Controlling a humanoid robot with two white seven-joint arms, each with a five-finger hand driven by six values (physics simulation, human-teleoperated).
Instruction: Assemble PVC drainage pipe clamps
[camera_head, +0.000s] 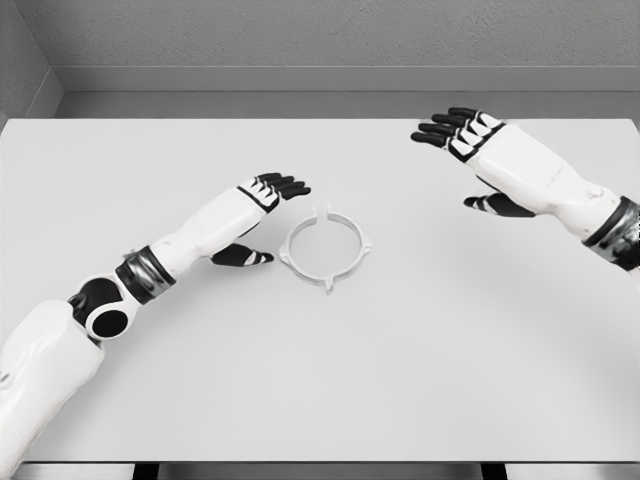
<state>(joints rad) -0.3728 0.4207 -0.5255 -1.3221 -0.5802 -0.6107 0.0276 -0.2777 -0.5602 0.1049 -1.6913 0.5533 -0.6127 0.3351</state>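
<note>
A white ring-shaped pipe clamp (327, 247) with small tabs around its rim lies flat near the middle of the white table (420, 360). My left hand (268, 215) hovers just left of the ring, fingers stretched out and thumb below, holding nothing. My right hand (462, 150) is raised at the upper right, well away from the clamp, fingers spread and empty.
Beyond the table's far edge, across a strip of grey floor, is a grey wall along the top. A dark gap shows under the table's front edge at the bottom.
</note>
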